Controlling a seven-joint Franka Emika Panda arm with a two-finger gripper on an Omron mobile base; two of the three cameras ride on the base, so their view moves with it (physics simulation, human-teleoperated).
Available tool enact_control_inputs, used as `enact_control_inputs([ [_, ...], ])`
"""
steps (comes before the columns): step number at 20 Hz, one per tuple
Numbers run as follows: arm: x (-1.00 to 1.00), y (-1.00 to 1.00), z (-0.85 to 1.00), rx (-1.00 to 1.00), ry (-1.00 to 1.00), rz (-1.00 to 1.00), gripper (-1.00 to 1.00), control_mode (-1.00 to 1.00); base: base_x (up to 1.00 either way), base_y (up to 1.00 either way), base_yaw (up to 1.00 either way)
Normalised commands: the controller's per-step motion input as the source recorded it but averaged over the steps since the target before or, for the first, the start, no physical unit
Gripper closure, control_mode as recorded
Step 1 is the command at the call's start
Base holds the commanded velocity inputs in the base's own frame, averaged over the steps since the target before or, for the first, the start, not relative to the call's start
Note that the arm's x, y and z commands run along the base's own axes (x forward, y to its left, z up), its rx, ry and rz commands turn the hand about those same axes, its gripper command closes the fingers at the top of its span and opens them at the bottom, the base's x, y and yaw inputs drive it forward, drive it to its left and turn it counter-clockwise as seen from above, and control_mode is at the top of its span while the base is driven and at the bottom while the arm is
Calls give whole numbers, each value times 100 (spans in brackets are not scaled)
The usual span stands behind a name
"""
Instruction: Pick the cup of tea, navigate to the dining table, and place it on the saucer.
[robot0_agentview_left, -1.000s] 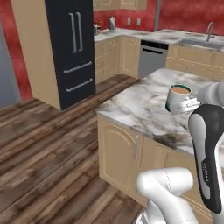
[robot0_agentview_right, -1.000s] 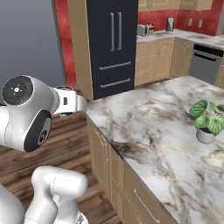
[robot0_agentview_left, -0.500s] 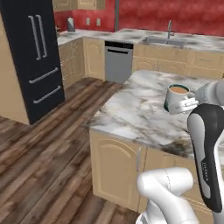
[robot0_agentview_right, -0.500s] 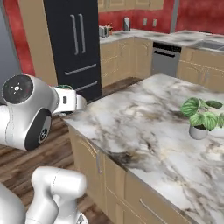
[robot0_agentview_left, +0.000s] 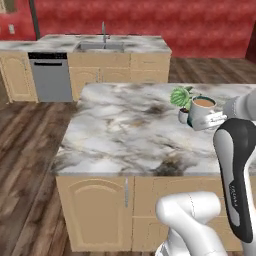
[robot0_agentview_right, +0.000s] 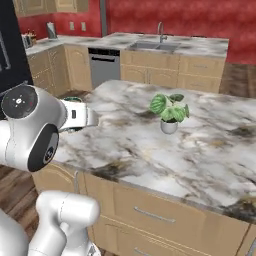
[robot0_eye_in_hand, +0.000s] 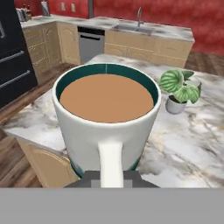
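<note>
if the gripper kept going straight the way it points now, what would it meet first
Beyond the cup of tea it holds, probably the marble counter, though depth is unclear and it could pass over it.

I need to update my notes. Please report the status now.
Gripper shut on the cup of tea, carried upright. Small potted plant on marble counter ahead.

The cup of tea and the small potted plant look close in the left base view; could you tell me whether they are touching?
Apart. In the hand view the cup of tea is held up close in the jaws, while the potted plant stands farther back on the marble counter, with bare marble between them.
</note>
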Motion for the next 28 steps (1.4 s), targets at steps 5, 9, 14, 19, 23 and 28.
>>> enact_control_inputs([
  [5, 0, 0, 0, 0, 0, 0, 100, 100, 7, 0, -58],
  [9, 0, 0, 0, 0, 0, 0, 100, 100, -8, 25, -43],
  [14, 0, 0, 0, 0, 0, 0, 100, 100, -10, 90, -2],
  [19, 0, 0, 0, 0, 0, 0, 100, 100, 0, 100, 0],
  [23, 0, 0, 0, 0, 0, 0, 100, 100, 0, 100, 1],
  [28, 0, 0, 0, 0, 0, 0, 100, 100, 0, 100, 0],
])
